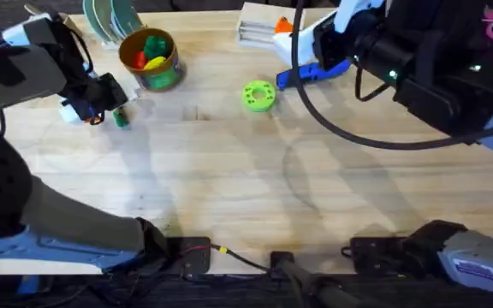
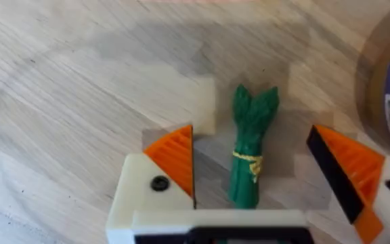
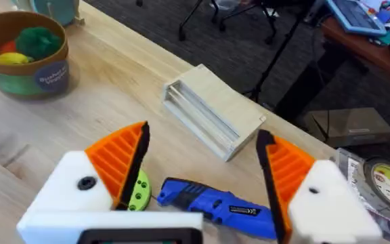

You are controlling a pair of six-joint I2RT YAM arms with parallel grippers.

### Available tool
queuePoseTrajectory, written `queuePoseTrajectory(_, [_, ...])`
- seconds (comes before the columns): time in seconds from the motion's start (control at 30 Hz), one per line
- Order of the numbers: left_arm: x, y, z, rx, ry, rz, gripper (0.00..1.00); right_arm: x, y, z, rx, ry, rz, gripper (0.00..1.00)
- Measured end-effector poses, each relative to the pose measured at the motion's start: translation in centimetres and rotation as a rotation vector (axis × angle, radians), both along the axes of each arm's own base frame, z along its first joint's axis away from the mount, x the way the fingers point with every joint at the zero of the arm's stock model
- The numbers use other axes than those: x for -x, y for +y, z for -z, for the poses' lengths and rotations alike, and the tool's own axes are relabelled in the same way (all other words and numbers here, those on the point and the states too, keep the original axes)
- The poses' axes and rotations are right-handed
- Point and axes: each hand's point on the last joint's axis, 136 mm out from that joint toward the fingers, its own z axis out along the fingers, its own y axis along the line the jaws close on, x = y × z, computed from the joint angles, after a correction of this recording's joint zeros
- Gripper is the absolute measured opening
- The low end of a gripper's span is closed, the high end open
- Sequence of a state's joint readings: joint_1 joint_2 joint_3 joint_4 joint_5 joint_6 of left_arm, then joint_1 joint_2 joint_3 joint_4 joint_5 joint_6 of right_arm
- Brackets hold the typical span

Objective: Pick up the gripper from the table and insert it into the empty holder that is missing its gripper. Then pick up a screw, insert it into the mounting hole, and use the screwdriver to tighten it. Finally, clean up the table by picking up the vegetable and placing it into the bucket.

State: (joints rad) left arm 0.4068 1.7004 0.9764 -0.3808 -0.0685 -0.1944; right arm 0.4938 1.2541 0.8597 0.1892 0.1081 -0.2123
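A dark green toy vegetable [image 2: 252, 152] with a yellow band is seen; orange ribbed pads [image 2: 176, 157] are mounted on white fingers.

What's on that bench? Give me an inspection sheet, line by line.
Surface: wooden table, pale grain, no spills seen.
Job's things: vegetable lying flat; screwdriver lying by the ring; bucket upright, holding toys.
Clutter: lime ring; wooden box; tape roll.
Grippers: left gripper open, straddling the vegetable; right gripper open over the screwdriver.
Cables: black cable looping from the right arm; wires at the near edge.
Surroundings: dark floor, chair legs.
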Motion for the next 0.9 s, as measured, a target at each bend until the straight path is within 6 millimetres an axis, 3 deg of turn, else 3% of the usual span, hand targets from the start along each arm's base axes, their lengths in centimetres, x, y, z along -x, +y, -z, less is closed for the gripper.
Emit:
queuePoseTrajectory(0.17, [0.47,-0.23,0.70,0.004,0.037,0.025,0.820,0.00,0.00,-0.01,0.000,0.000,0.000,0.992])
queuePoseTrajectory(0.6, [0.26,-0.21,0.41,-0.013,0.040,0.069,0.030,0.00,0.00,0.00,0.000,0.000,0.000,0.994])
queuePoseTrajectory(0.9, [0.53,-0.32,0.39,-0.007,0.055,0.070,0.020,0.00,0.00,0.00,0.000,0.000,0.000,0.992])
